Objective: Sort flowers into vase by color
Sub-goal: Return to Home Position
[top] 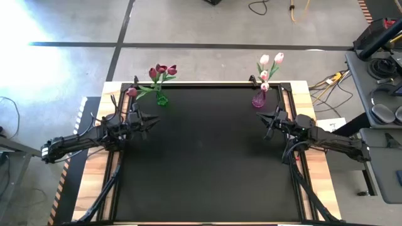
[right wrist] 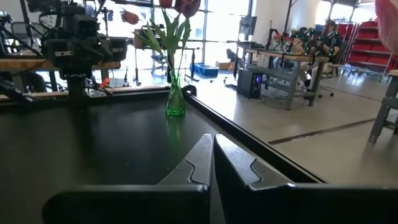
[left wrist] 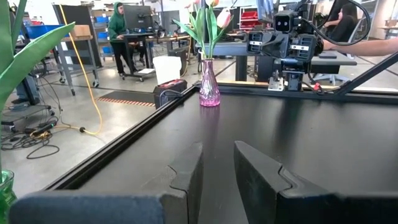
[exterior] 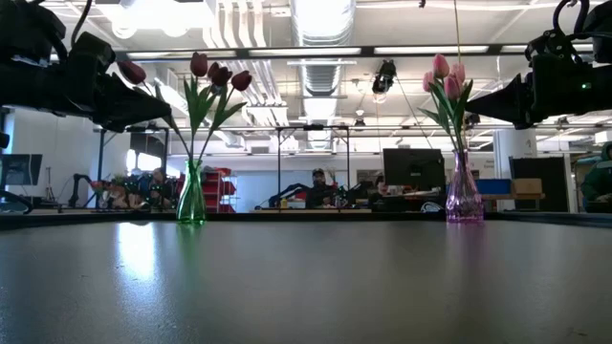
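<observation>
Evidently your sorting is done: red flowers (top: 162, 70) stand in the green vase (top: 162, 99) beside the narrowly parted, empty left gripper (top: 152, 119). Pink flowers (top: 270, 61) stand in the violet vase (top: 258, 100) beside the closed right gripper (top: 264, 119). Only homing remains.

Clear glass green vase (exterior: 191, 196), violet vase (exterior: 464, 196), semi-gloss blk mat (top: 207, 163), wood table edge (top: 326, 194)

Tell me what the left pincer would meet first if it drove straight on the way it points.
Ahead of the left pincer, likely the violet vase holding pink flowers; the black mat between looks free. The right arm stands just beside that line; depth is unclear.
</observation>
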{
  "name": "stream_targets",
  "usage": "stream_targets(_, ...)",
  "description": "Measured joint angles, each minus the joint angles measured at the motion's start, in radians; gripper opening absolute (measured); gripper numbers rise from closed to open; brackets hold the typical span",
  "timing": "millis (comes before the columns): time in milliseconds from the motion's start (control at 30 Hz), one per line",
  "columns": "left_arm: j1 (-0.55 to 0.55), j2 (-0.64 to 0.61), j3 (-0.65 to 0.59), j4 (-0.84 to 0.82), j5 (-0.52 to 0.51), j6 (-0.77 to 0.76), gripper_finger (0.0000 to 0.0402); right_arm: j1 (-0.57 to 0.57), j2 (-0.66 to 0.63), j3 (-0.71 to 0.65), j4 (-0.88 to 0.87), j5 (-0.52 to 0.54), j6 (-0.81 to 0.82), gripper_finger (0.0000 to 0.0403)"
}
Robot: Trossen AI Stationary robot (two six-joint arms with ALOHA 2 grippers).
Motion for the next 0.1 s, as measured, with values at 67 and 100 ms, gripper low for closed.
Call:
stream_targets(67, 0.000, 0.000, 0.000, 0.000, 0.000, 0.000, 0.0075, 0.000, 0.000, 0.000, 0.000, 0.000, 0.000, 0.0009)
stream_targets(100, 0.000, 0.000, 0.000, 0.000, 0.000, 0.000, 0.0075, 0.000, 0.000, 0.000, 0.000, 0.000, 0.000, 0.0009)
